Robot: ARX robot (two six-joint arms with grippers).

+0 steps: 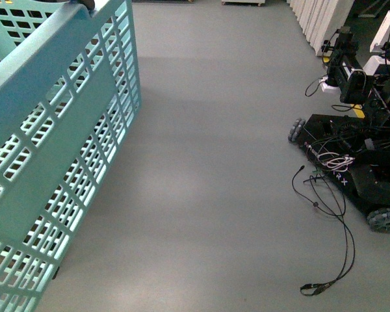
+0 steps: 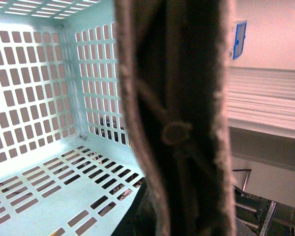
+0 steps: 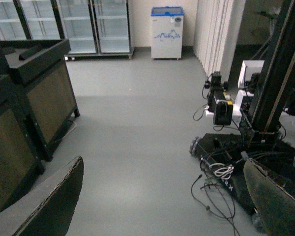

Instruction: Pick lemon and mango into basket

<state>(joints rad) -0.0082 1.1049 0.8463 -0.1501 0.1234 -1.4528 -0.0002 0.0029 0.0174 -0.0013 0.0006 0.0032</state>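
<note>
Front view: the basket (image 1: 58, 162) fills the left of the scene, close to the camera and tilted. Bare grey floor (image 1: 214, 162) lies to its right, and a second wheeled robot (image 1: 357, 149) with loose cables (image 1: 328, 214) stands at the far right. Left wrist view: the basket's slotted floor and walls show no fruit in the part visible. A dark blurred bar (image 2: 177, 123) crosses the lens, and the left gripper's state cannot be told. Right wrist view: the right gripper (image 3: 163, 167) is spread wide and holds nothing, facing the open floor. Neither lemon nor mango appears in any view. Judged progress: no fruit is visibly loaded, so both picks seem to remain.
</note>
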